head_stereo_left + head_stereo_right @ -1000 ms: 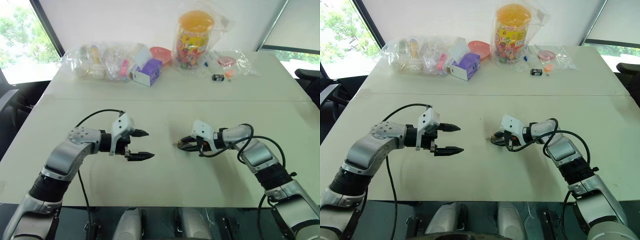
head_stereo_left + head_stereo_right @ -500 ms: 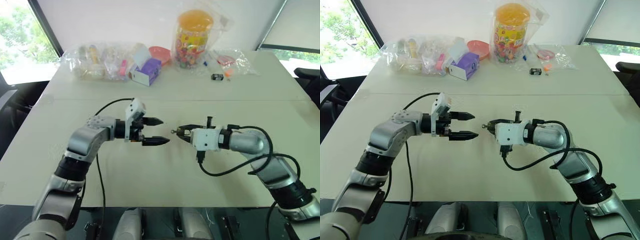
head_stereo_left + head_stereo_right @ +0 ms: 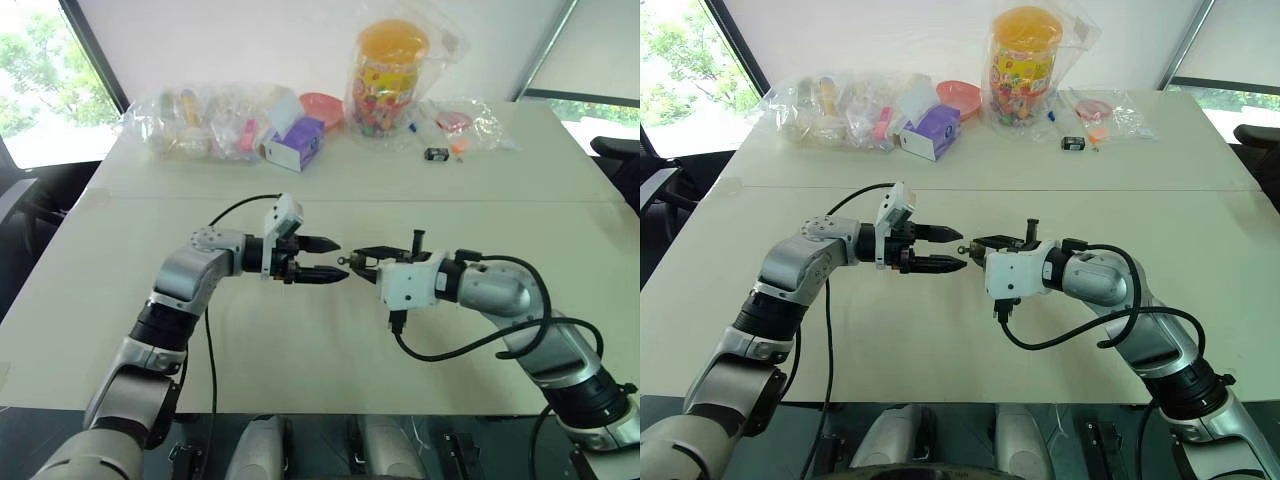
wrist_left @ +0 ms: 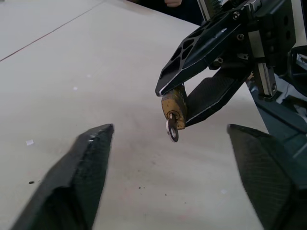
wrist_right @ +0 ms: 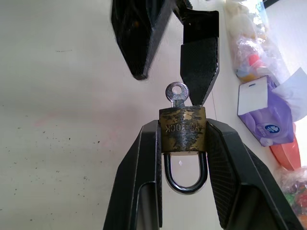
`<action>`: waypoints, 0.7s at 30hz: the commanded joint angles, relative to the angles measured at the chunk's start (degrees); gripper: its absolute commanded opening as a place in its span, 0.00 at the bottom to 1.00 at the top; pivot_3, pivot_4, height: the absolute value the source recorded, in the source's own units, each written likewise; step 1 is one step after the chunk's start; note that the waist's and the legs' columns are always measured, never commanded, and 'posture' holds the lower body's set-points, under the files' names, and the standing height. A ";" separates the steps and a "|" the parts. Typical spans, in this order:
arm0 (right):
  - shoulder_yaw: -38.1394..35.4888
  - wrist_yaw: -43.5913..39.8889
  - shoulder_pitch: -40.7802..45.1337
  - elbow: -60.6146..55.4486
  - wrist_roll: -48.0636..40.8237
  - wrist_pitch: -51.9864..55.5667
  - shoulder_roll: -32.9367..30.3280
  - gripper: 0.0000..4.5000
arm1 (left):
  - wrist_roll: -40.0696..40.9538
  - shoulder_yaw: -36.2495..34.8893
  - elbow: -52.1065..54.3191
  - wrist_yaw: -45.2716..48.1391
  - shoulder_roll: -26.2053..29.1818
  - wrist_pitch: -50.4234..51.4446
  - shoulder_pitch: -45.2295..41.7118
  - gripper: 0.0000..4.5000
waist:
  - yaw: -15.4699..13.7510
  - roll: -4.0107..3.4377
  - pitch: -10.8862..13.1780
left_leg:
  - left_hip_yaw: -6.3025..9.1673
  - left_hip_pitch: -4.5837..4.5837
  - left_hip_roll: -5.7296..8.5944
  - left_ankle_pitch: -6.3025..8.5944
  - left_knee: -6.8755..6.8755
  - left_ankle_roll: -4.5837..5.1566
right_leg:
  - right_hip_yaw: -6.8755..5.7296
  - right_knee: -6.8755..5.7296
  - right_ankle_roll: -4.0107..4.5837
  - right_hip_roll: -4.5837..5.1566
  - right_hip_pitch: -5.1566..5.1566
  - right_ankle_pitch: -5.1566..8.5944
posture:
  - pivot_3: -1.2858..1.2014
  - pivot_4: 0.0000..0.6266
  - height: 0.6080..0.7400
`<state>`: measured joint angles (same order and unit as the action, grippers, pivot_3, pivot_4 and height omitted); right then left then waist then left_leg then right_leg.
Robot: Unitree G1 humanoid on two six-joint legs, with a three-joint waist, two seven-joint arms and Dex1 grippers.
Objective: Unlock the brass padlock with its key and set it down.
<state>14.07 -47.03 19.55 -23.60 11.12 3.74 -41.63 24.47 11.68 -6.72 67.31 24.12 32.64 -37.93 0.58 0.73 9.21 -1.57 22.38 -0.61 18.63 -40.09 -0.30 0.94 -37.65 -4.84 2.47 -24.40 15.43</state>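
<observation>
Table [image 3: 330,370]: pale surface made of two slabs, with a seam running across it beyond the arms.
Far-edge clutter: clear bags of small goods [image 3: 205,125]; a purple and white box [image 3: 295,145]; a candy jar with an orange lid [image 3: 388,75]; a small black item [image 3: 435,154] beside a further clear bag.
Right gripper [image 3: 978,245]: raised above the table centre, pointing toward the left arm; fingers clamped on the two sides of the brass padlock.
Left gripper [image 3: 948,250]: level, pointing toward the right arm; fingers parted, with the tips on either side of the key and not touching it.
Brass padlock [image 5: 183,131]: held off the table between the right gripper's fingers; body worn and tarnished; silvery shackle [image 5: 183,177] seated in the body and lying back between the fingers.
Key [image 5: 177,93]: seated in the padlock's keyhole, its round silver bow with a hole projecting toward the left gripper.
Gap: in the left wrist view the padlock and key hang between the left fingertips, clear of both.
</observation>
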 commanded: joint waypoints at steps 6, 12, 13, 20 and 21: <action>-1.41 -0.68 0.27 -3.04 -0.08 -0.17 -0.51 0.15 | -1.29 0.01 -1.08 -0.43 -1.30 -3.11 -0.83 0.12 | 0.00 0.00 0.00 | 0.00 0.00 0.01 0.00 0.00 0.00 | 0.00 0.00 0.00 0.00 0.00 0.00 | 0.52 0.24 0.96; -1.30 -1.54 0.70 -3.91 -0.14 0.64 -0.45 0.15 | -2.32 0.53 -1.24 0.09 -1.58 -4.90 -0.73 0.00 | 0.01 0.00 0.00 | 0.00 0.00 0.01 0.00 0.00 0.00 | 0.00 0.00 0.00 0.00 0.00 0.00 | 0.52 0.24 0.96; -1.33 -1.72 0.80 -3.96 -0.23 0.76 -0.46 0.15 | -2.55 0.62 -1.19 0.11 -1.65 -5.44 -0.64 0.00 | 0.01 0.00 0.00 | 0.00 0.00 0.01 0.00 0.00 0.00 | 0.00 0.00 0.00 0.00 0.00 0.00 | 0.52 0.24 0.96; -0.87 -4.65 0.41 -4.79 -2.67 4.48 0.06 0.15 | -10.00 2.82 -1.18 -1.03 -2.12 -21.36 0.75 0.00 | -0.06 0.00 0.00 | -0.01 0.00 0.01 0.00 0.00 0.00 | 0.00 0.00 0.00 0.02 0.00 0.00 | 0.52 0.24 0.96; -0.69 -5.21 0.47 -4.96 -3.25 5.56 0.31 0.15 | -10.68 2.71 -1.28 -1.23 -2.46 -24.29 0.86 0.00 | -0.06 0.00 0.00 | -0.01 0.00 0.01 0.00 0.00 0.00 | 0.01 0.00 0.00 0.02 0.00 0.00 | 0.52 0.24 0.96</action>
<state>13.28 -51.05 19.65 -24.87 10.15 8.65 -41.72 14.97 15.00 -8.85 67.24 22.24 13.63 -36.39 0.51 0.73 9.21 -1.58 22.38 -0.60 18.63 -40.09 -0.30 0.96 -37.65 -4.84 2.48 -24.40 15.43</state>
